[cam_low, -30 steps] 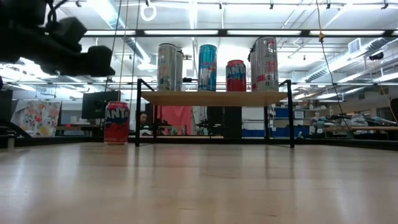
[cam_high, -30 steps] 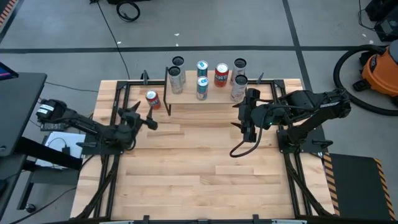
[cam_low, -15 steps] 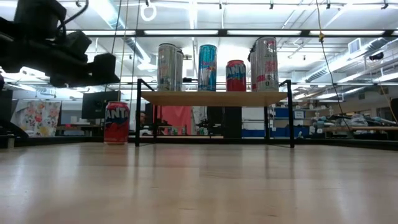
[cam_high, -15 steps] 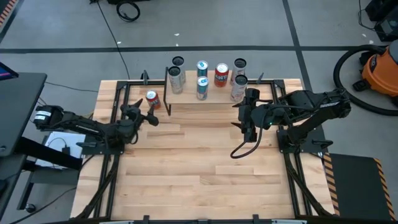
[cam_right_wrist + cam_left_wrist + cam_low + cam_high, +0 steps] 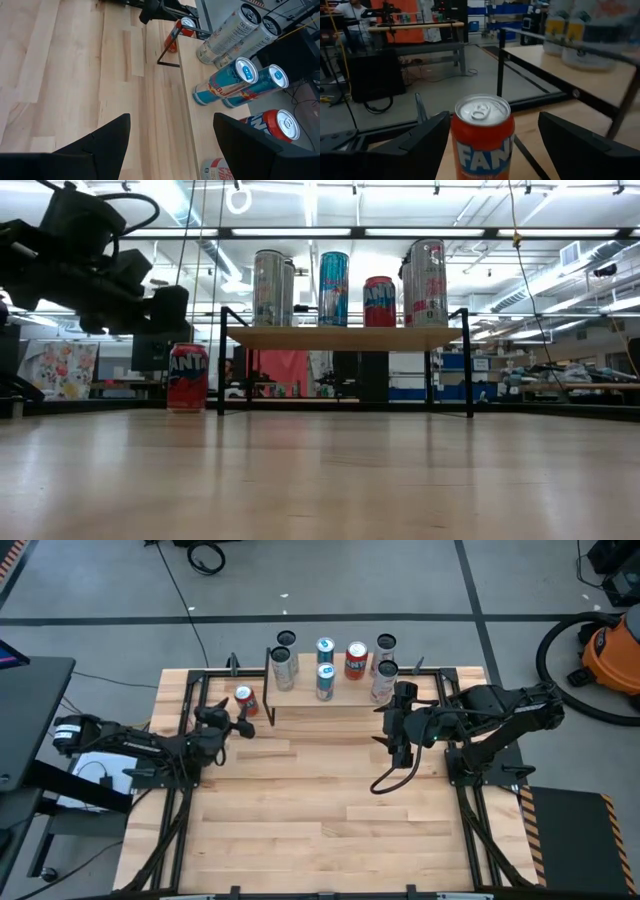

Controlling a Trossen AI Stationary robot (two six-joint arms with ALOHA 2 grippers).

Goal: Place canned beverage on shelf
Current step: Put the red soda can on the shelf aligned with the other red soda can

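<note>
Left wrist view shows the left jaws (image 5: 492, 142) spread wide on either side of the orange can (image 5: 482, 135), not gripping. It stands near the bench's far-left corner, beside the shelf (image 5: 330, 705). Closing off-centre could topple it. Right jaws (image 5: 403, 745) hang released by the shelf's right end.

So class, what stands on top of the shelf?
The shelf holds seven upright cans: silver, blue and one red. From the low view some hide behind others.
</note>
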